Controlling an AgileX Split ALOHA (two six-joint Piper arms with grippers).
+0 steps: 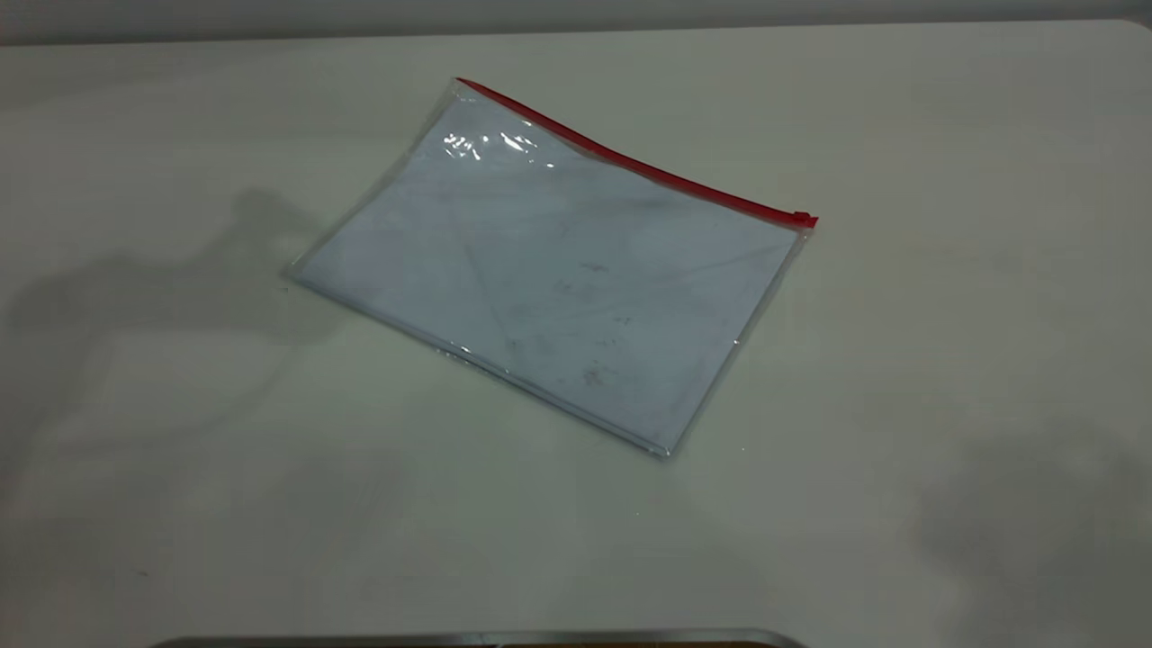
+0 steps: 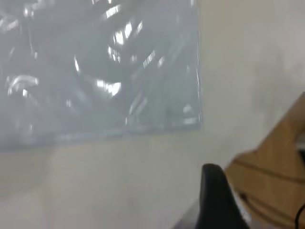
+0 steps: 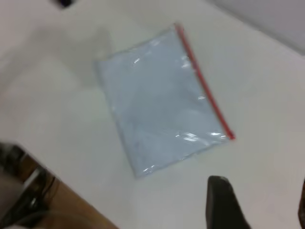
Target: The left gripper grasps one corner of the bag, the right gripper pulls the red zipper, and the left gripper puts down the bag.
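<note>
Lying flat on bench (image 1: 945,378), bag (image 1: 549,270) looks light, floppy, slick; pinch corner (image 1: 463,90) by red zipper (image 1: 630,162). End effector states: can't tell.

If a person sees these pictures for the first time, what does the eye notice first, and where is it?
First is the bag, a clear pouch with a bluish-white sheet inside, lying flat and slanted in the middle of the pale table. Next is the red zipper along its far edge, with the slider at the right end. No gripper touches the bag; only arm shadows fall on the table in the exterior view.
</note>
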